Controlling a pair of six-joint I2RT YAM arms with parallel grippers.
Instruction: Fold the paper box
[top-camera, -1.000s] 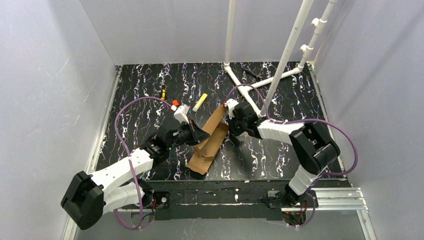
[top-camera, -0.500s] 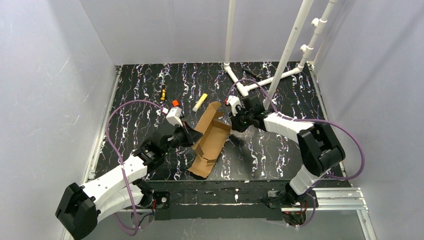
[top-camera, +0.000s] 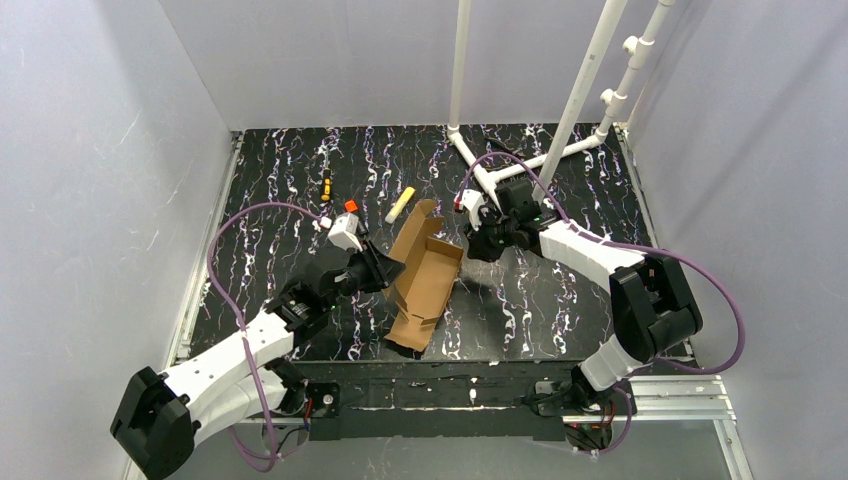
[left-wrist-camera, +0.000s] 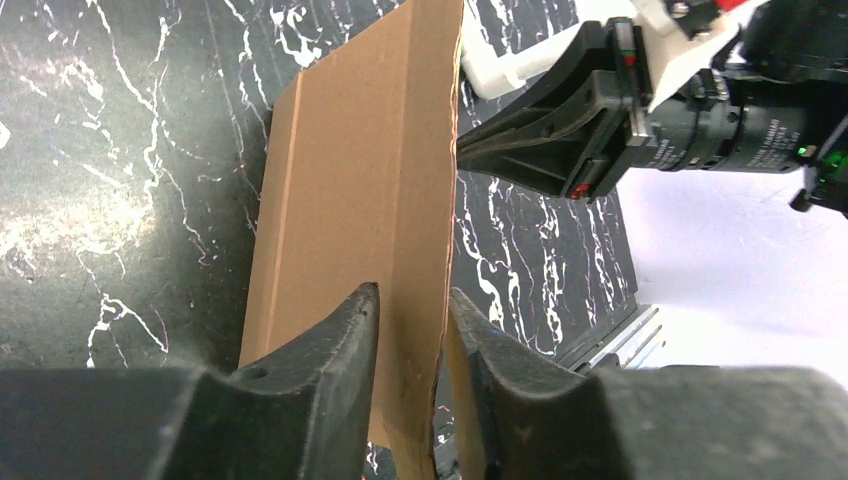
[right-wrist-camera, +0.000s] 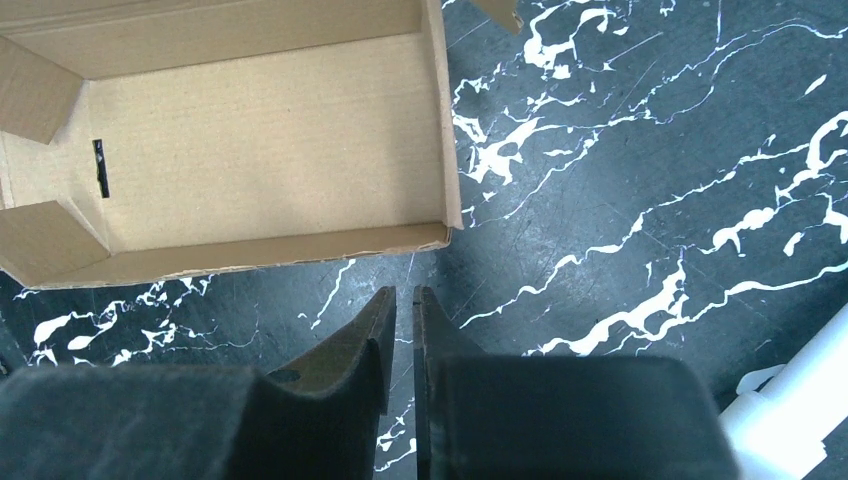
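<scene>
The paper box (top-camera: 428, 280) is brown corrugated cardboard, half folded into an open tray with raised side walls and end flaps, lying mid-table. My left gripper (top-camera: 388, 272) is opening around its left wall; in the left wrist view the fingers (left-wrist-camera: 412, 295) straddle the upright cardboard panel (left-wrist-camera: 350, 180). My right gripper (top-camera: 476, 245) is shut and empty, just right of the box's far end and apart from it. In the right wrist view its tips (right-wrist-camera: 405, 292) hover over the table below the box's open inside (right-wrist-camera: 250, 140). It also shows in the left wrist view (left-wrist-camera: 470, 150).
A white pipe frame (top-camera: 500, 170) stands at the back right, close behind my right arm. A yellow marker (top-camera: 400, 204), a small orange-red piece (top-camera: 350, 206) and a small tool (top-camera: 326, 184) lie behind the box. Walls enclose the black marbled table (top-camera: 560, 300).
My right gripper has risen a little beside the box's far end. The left arm pulled back slightly with the box, which now lies more open.
</scene>
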